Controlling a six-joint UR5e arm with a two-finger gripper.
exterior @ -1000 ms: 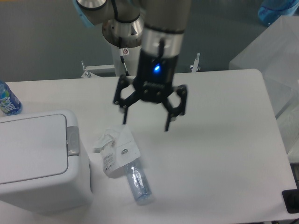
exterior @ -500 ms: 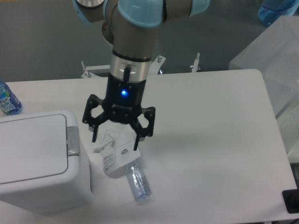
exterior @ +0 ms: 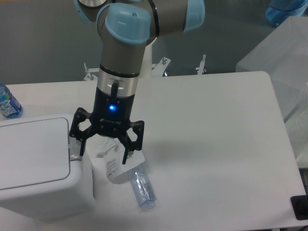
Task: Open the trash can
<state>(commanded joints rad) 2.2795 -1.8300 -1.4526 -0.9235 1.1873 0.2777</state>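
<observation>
The trash can (exterior: 41, 168) is a boxy white bin at the lower left, its flat lid down. Its small grey latch tab (exterior: 74, 156) on the right edge is mostly hidden behind the left finger. My gripper (exterior: 102, 154) is open, fingers pointing down. It hangs just right of the bin's right edge, with the left fingertip (exterior: 81, 152) at the latch and the right fingertip (exterior: 123, 158) over a white paper packet. Nothing is held.
A crumpled white packet (exterior: 117, 165) and a clear plastic bottle (exterior: 142, 189) lie right of the bin, under the gripper. A blue-labelled bottle (exterior: 8, 103) stands at the far left. A translucent box (exterior: 284, 53) stands at the right. A black object (exterior: 300, 207) sits at the lower right corner.
The gripper has moved left and down from the table's middle to the bin's right edge, staying open. The lid and the items on the table have not moved.
</observation>
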